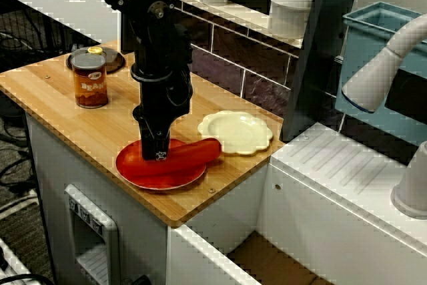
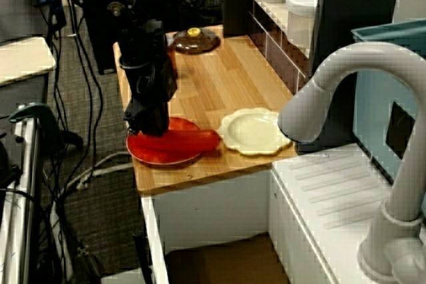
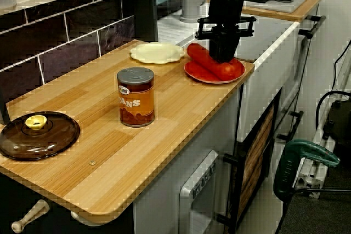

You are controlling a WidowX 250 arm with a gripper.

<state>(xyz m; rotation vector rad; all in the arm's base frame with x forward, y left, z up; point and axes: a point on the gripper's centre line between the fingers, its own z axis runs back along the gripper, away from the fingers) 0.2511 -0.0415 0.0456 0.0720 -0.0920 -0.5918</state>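
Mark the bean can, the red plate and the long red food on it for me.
bean can (image 1: pixel 91 88): view facing the tiled wall, on its label.
red plate (image 1: pixel 131 165): same view, bare left rim.
long red food (image 1: pixel 200 150): same view, its right half.

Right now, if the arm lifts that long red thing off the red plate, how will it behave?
The long red thing looks rounded and glossy, so it may slip or roll. It overhangs the rim of the red plate, so a push could tip it off.

A long red sausage-shaped piece (image 1: pixel 193 153) lies flat across the red plate (image 1: pixel 163 182), overhanging its rim.
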